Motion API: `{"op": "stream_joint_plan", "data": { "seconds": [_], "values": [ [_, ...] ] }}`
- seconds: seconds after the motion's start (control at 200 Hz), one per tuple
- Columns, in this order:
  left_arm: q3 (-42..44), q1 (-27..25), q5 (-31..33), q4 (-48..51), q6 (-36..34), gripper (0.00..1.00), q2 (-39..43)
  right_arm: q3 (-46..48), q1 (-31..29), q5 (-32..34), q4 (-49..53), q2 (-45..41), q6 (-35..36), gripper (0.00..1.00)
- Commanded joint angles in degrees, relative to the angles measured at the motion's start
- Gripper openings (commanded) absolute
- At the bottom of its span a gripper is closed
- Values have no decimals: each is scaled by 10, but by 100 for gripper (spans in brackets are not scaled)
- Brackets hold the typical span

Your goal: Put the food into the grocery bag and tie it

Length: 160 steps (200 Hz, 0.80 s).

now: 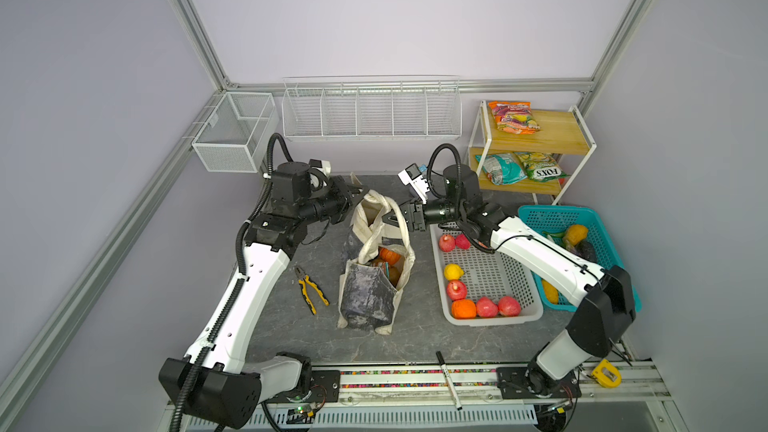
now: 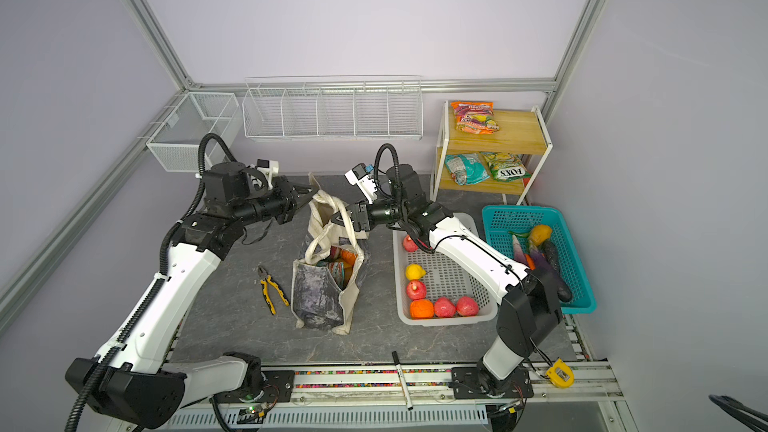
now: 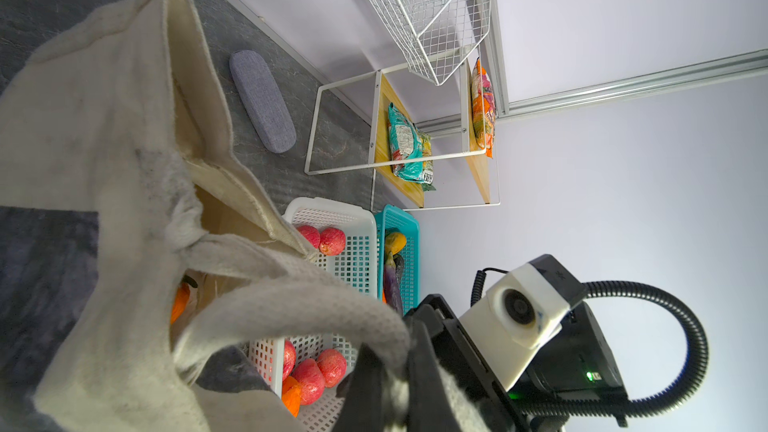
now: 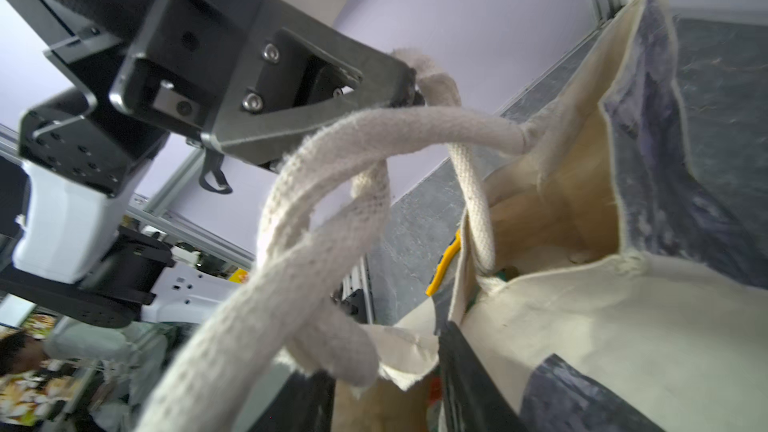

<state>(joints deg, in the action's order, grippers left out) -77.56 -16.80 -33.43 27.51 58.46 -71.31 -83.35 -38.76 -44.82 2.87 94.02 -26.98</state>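
**Handles crossed, knot not yet cinched**

The grocery bag stands mid-bench, mouth gaping, with an orange pumpkin showing inside. Look at the left hand: it's clenched on the tip of one handle loop and holds it up off the bag's far corner. My read is that this tensions the strap so the crossing can tighten. The other handle winds around it in a loose twist, no firm knot yet.

The right hand sits just beside the bag's right wall with a strap draped over its fingers. Gripping or let go? Let go: its fingers are opening.

The white basket, just right of the bag, has fruit lying in it, and the teal basket sits beyond it. The right forearm stretches across the white one.

Pliers lie left of the bag, a marker at the front rail and a grey case behind. None of them blocks the straps. The floppy canvas itself looks like the likeliest nuisance.
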Motion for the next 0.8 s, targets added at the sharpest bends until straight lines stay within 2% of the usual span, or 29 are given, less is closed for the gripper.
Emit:
{"op": "stream_joint_plan", "data": {
  "seconds": [0.0,0.285,0.45,0.65,0.795],
  "values": [
    [10,-14,-27,10,6,0,0,-19,-7,5,-97,15,-53,49],
    [21,-19,-23,0,10,0,2,-15,-22,32,-241,43,-178,67],
    [24,-20,-23,-5,11,0,0,-14,-37,69,-318,66,-240,68],
    [27,-20,-21,-4,9,0,0,-23,-56,104,-347,86,-274,61],
    [25,-20,-22,-4,7,0,-1,-29,-69,96,-337,96,-274,48]
  ]
}}
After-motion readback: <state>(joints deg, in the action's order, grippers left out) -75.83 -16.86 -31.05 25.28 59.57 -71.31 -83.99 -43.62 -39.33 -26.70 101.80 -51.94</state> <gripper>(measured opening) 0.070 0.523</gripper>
